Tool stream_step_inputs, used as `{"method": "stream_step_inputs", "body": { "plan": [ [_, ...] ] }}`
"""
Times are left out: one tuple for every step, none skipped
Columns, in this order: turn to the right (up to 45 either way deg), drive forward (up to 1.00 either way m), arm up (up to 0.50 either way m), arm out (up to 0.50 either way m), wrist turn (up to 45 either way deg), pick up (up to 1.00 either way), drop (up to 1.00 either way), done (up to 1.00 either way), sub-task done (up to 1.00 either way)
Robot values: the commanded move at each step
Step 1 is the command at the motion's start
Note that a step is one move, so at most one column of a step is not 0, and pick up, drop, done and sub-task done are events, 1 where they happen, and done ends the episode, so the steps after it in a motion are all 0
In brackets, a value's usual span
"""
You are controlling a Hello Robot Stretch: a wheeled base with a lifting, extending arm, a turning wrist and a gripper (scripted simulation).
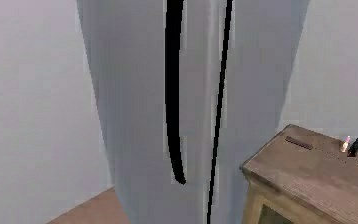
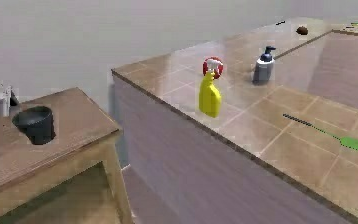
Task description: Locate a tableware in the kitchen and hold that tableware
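the search seems finished: a small dark round cup [image 2: 35, 123] stands on the brown wooden table [image 2: 82, 125], near its edge at the arm side view's left; next the arm must be lined up with it, and the pincer's state i cannot tell.

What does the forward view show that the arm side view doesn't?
Forward view: a tall grey fridge. Arm side view: a tiled counter carrying a yellow spray bottle and a grey soap dispenser, plus a dark cup standing on the wooden table. Both: that wooden table, at the forward view's right and the arm side view's left.
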Motion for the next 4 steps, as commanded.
{"method": "stream_step_inputs", "body": {
  "plan": [
    [-30.0,0.0,0.0,0.0,0.0,0.0,0.0,0.0,0.0],
    [0.0,0.0,0.5,0.0,0.0,0.0,0.0,0.0,0.0],
    [0.0,0.0,0.38,0.0,0.0,0.0,0.0,0.0,0.0],
    [0.0,0.0,0.0,0.44,0.0,0.0,0.0,0.0,0.0]
  ]
}}
